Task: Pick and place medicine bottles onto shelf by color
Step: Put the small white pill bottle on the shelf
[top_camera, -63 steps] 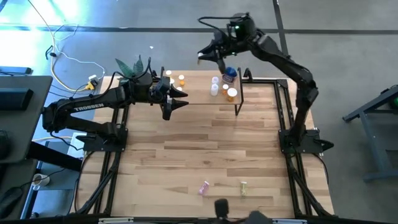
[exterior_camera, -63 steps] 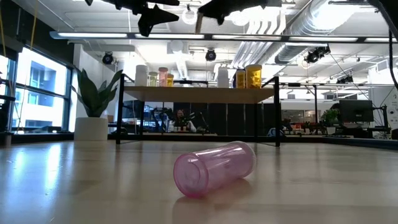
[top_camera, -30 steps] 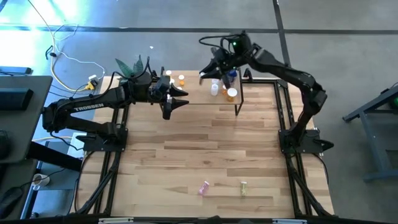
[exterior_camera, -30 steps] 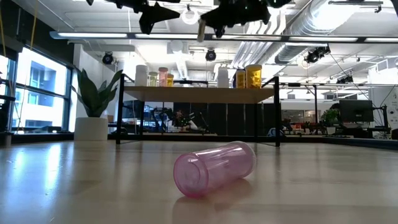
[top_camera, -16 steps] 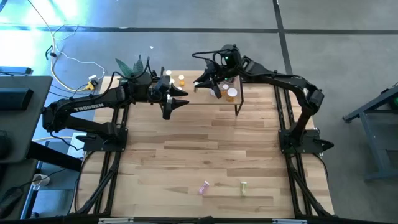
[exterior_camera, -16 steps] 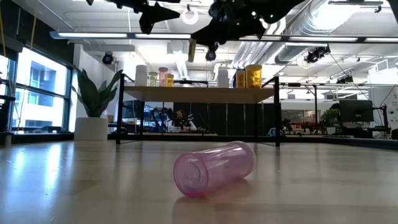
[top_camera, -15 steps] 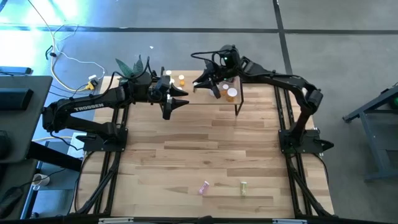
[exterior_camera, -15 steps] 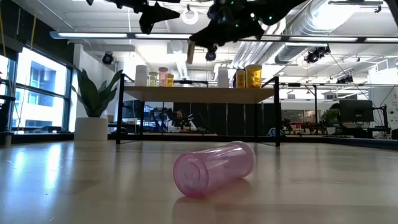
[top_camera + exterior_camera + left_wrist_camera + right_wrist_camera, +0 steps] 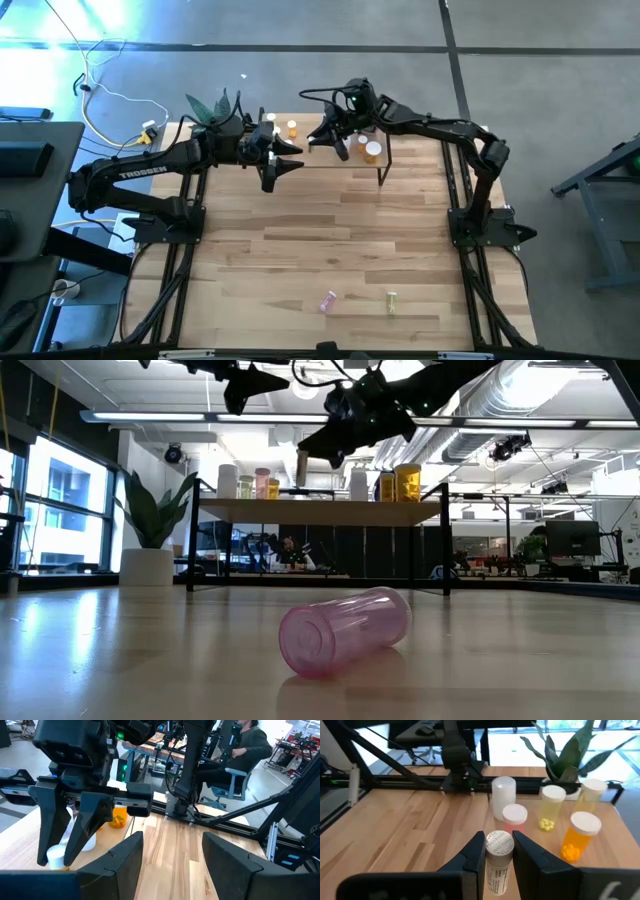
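Small light-wood shelf point(image 9: 320, 150) on thin black legs, standing near the table's far edge. Upright on its left end: white bottle point(image 9: 503, 795), pink-tinted one point(image 9: 514, 815), pale yellow one with pills point(image 9: 552, 807), orange one point(image 9: 580, 835), all white-capped. More amber bottles point(image 9: 407, 482) at its right end. Another white-capped bottle point(image 9: 497, 857) held above the board's middle. Pink bottle point(image 9: 345, 630) and yellow-green bottle point(image 9: 392, 300) lying on their sides near the table's front edge.

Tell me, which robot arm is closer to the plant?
The left. The left gripper hangs just beside the plant at the table's back edge, while the right gripper is farther along, over the shelf.
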Robot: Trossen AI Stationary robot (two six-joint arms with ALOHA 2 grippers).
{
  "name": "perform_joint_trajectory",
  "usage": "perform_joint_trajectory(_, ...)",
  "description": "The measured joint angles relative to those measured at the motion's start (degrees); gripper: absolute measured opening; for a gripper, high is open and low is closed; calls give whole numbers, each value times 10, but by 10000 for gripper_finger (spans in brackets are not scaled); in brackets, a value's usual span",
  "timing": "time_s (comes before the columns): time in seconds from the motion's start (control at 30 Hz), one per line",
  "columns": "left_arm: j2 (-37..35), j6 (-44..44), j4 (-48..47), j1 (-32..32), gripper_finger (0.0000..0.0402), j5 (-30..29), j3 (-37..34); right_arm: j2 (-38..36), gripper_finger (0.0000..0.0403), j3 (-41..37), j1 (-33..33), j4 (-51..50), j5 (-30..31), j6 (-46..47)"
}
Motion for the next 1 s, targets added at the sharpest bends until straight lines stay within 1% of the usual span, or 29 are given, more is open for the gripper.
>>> perform_joint_trajectory(0.07, 0, 0, 0, 0, 193, 0, 0, 0, 58, 0, 0, -4, 12, -2)
perform_joint_trajectory(0.2, 0, 0, 0, 0, 193, 0, 0, 0, 58, 0, 0, -15, 14, -2)
perform_joint_trajectory(0.43, 0, 0, 0, 0, 193, 0, 0, 0, 58, 0, 6, -66, 66, -17)
perform_joint_trajectory(0.6, 0, 25, 0, 0, 193, 0, 0, 0, 58, 0, 7, -72, 75, -17)
perform_joint_trajectory(0.73, 0, 26, -3, 0, 193, 0, 0, -1, 58, 1, 7, -90, 84, -30)
perform_joint_trajectory(1.0, 0, 26, -4, 0, 193, 0, 0, -1, 63, 1, 7, -89, 85, -30)
